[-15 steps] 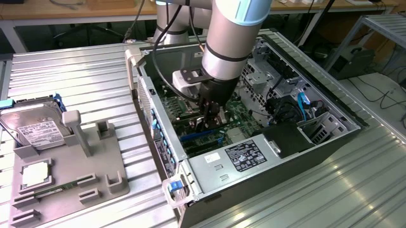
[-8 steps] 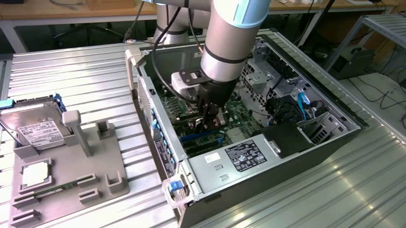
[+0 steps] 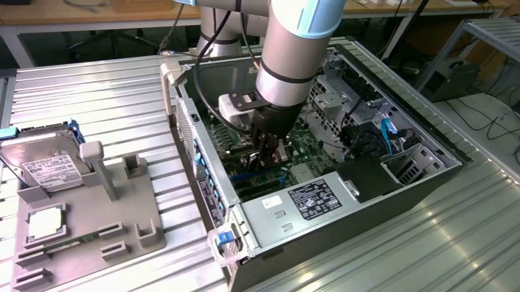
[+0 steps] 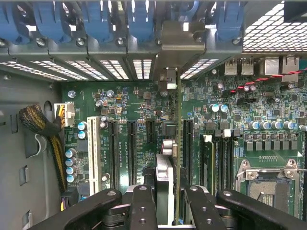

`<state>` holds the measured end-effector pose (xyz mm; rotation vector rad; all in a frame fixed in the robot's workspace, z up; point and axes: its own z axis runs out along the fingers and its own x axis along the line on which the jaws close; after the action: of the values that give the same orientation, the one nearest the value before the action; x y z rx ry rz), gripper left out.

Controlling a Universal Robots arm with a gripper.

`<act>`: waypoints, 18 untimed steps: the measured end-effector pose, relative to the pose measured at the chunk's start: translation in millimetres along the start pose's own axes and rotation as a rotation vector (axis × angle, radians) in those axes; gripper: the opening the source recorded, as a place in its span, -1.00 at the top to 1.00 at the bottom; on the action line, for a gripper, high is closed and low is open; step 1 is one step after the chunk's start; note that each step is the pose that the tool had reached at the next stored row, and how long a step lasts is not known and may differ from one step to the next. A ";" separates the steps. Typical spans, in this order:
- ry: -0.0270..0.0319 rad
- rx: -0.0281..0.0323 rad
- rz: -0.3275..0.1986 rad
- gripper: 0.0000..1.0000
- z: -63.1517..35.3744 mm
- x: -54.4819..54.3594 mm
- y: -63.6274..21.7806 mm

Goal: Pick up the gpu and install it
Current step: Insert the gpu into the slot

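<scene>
I saw the claw [image 4: 170, 203] partly closed, pinching the gpu [image 4: 164, 172] edge-on between its fingers. Straight beyond its tips lay the motherboard [image 4: 129, 103].

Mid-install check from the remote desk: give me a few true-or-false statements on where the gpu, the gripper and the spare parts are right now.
1. The gripper is clamped on the gpu. True.
2. The gpu lies flat on the motherboard. False: it stands on edge over the board, with its metal bracket toward the rear slots.
3. The hard drive is mounted inside the case. False: it rests in the grey fixture outside the case, on the exterior view's left.
4. The case is open on its upper side and the arm reaches into it. True.
</scene>
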<state>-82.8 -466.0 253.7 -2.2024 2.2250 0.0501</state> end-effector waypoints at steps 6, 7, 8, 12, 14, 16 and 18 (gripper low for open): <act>-0.0002 0.0001 0.000 0.44 0.1 -0.2 0.2; -0.0001 0.0000 0.000 0.44 0.1 -0.3 0.3; 0.0001 0.0000 -0.001 0.44 0.0 -0.3 0.3; 0.0000 -0.0003 -0.012 0.44 0.2 -2.6 0.8; 0.0003 -0.0005 -0.015 0.44 0.3 -3.3 0.9; 0.0002 -0.0005 -0.017 0.44 0.6 -3.7 0.9; 0.0002 -0.0005 -0.017 0.44 0.6 -3.7 0.9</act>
<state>-83.7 -462.3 253.2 -2.2211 2.2066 0.0503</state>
